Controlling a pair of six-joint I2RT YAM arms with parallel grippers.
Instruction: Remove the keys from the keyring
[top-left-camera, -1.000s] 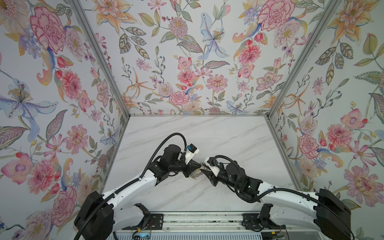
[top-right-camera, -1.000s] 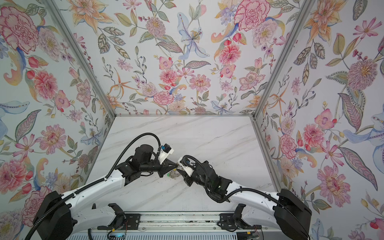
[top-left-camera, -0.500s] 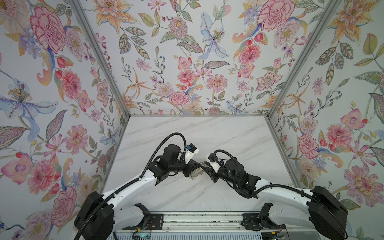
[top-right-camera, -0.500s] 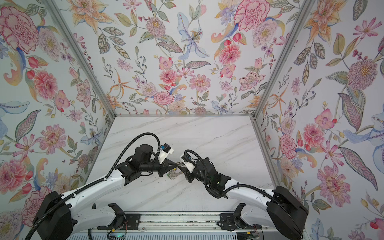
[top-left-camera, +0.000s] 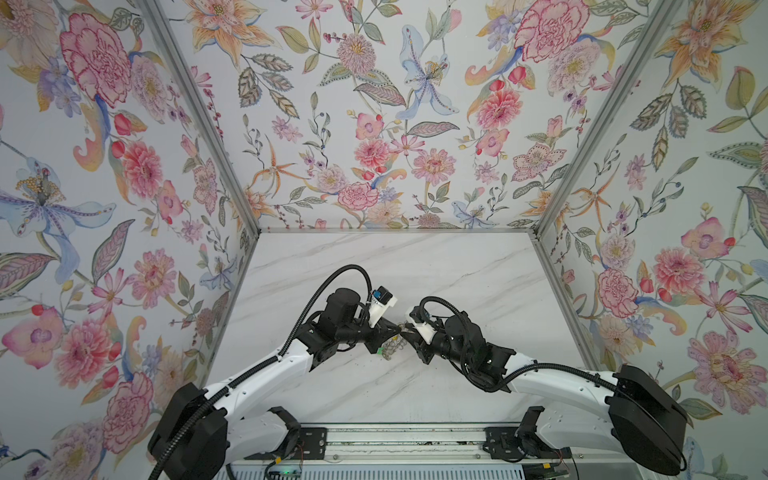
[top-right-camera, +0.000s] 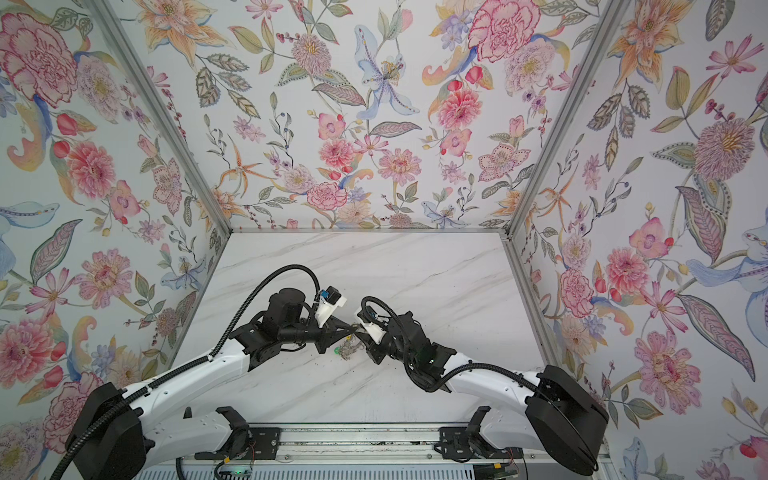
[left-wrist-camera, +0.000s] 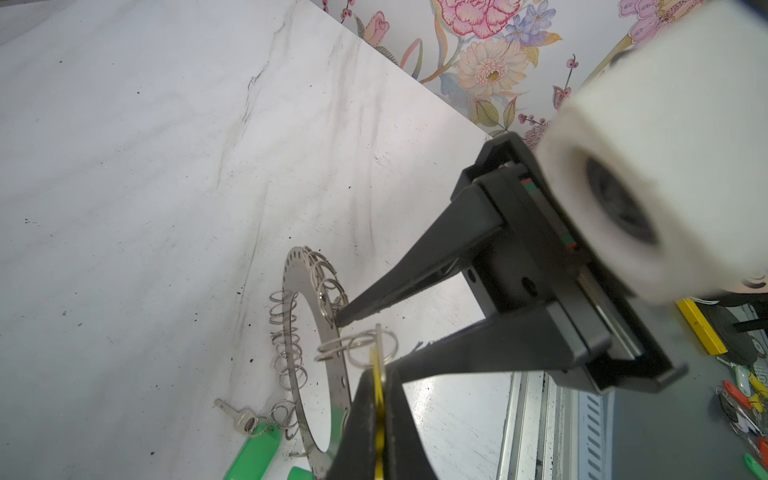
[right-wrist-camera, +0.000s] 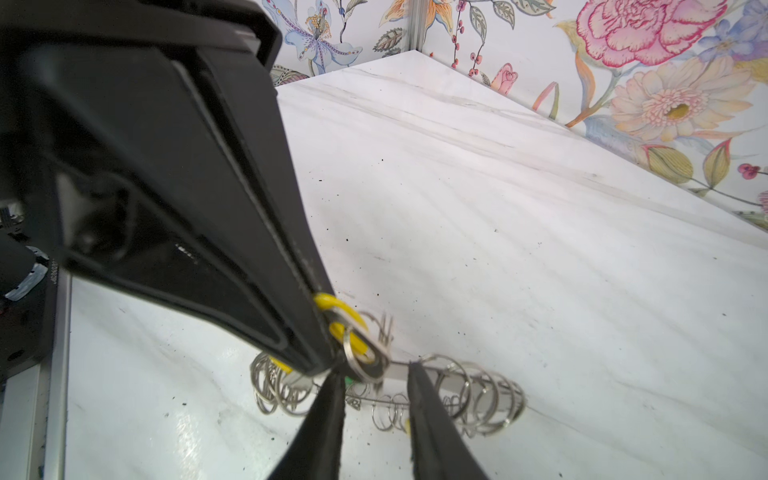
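Between the arms, left gripper (left-wrist-camera: 376, 409) clenches a yellow tag (right-wrist-camera: 347, 328); right gripper (right-wrist-camera: 376, 388) straddles the keyring (left-wrist-camera: 316, 332), parted; the left wrist view shows a green-tagged key (left-wrist-camera: 239, 415).

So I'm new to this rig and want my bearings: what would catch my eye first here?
Loud floral wallpaper walls in a white marble table. Near its front middle the two black grippers meet over the keyring, a grey disc fringed with wire loops. The left gripper is shut on a yellow tag and the right gripper straddles the disc's rim with its jaws apart; a green-tagged key hangs from it.
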